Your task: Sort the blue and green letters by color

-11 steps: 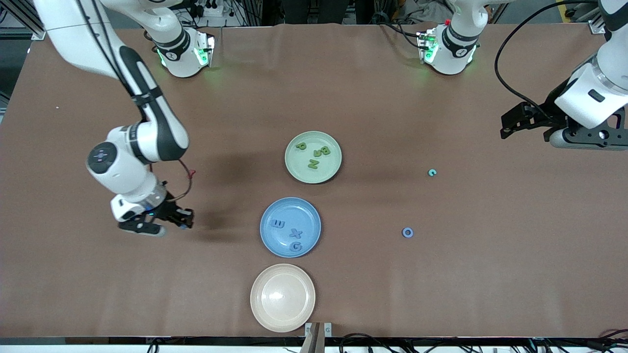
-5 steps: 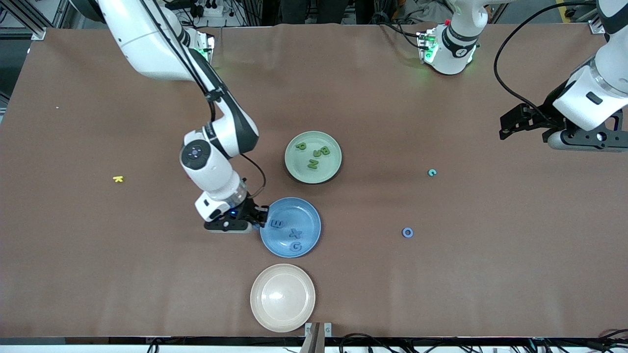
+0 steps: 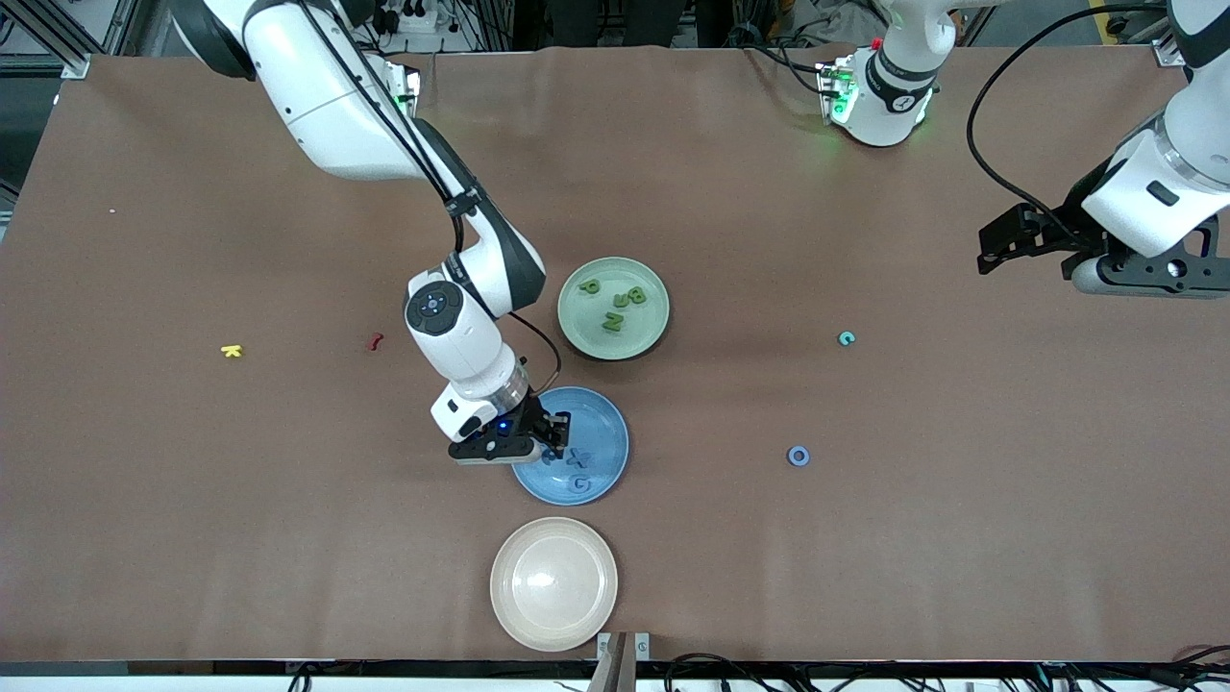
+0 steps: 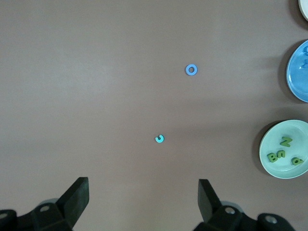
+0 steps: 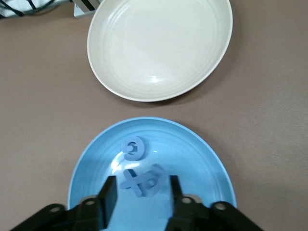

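Observation:
My right gripper hangs low over the blue plate, on its side toward the right arm's end. In the right wrist view its fingers stand apart, gripper open, with a blurred blue letter loose between them over the blue X. The blue G lies beside them in the plate. Olive green letters lie in the green plate. A blue O lies on the table toward the left arm's end. My left gripper waits open in the air there.
A teal c lies farther from the camera than the O. A yellow K and a dark red letter lie toward the right arm's end. An empty beige plate sits nearest the camera.
My right arm has swung from the right arm's end of the table to the blue plate, carrying a small blue piece. Its gripper now covers the E. The left arm barely moved.

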### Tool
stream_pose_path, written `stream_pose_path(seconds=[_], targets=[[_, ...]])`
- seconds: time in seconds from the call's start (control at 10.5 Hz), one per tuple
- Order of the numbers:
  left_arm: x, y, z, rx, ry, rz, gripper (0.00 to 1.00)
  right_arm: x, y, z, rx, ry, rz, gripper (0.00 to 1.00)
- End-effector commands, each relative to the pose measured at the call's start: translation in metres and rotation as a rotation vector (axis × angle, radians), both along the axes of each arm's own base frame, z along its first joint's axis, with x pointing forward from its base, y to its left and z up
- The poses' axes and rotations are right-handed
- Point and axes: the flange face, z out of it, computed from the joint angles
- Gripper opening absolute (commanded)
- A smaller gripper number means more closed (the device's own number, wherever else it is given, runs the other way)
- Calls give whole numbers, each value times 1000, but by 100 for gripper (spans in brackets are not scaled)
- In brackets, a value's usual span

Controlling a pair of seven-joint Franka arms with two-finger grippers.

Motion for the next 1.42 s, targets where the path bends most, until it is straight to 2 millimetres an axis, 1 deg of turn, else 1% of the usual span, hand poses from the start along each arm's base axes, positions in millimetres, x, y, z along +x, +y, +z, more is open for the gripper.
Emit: stream_pose_path(seconds=[0.0, 0.09, 0.19, 0.28, 0.38, 0.57, 0.66, 0.76, 0.85, 0.95, 1.04, 1.23, 1.33], targets=[[-2, -2, 2, 0, -5, -5, 100, 13, -15, 12, 11, 2, -52, 100], [-1, -2, 1, -1, -5, -5, 100, 20, -35, 21, -7, 36, -72, 100], [-1, -2, 2, -1, -7, -5, 100, 24, -63, 30, -41, 85, -75, 100], [-1, -2, 2, 7, -8, -8, 100, 31, -96, 44, -70, 109, -60, 100], [-1, 0, 2, 21, -12, -9, 100, 33, -134, 54, -102, 150, -41, 100], [-1, 0, 2, 22, -12, -9, 100, 30, -203, 76, -137, 170, -17, 100], [-1, -1, 1, 22, -10, -10, 100, 22, -235, 87, -155, 190, 2, 100], [0, -1, 2, 22, -12, -9, 100, 18, -268, 103, -179, 224, 6, 100], [-1, -1, 1, 22, -10, -10, 100, 13, -296, 121, -226, 266, 11, 100], [-1, -1, 1, 20, -10, -10, 100, 6, -320, 140, -289, 293, 14, 100], [-1, -1, 2, 22, -12, -10, 100, -2, -338, 155, -339, 327, 7, 100], [0, -2, 1, 21, -10, -12, 100, -10, -365, 192, -353, 332, -30, 100], [2, -1, -2, 21, -7, -10, 100, -15, -373, 212, -352, 342, -45, 100]])
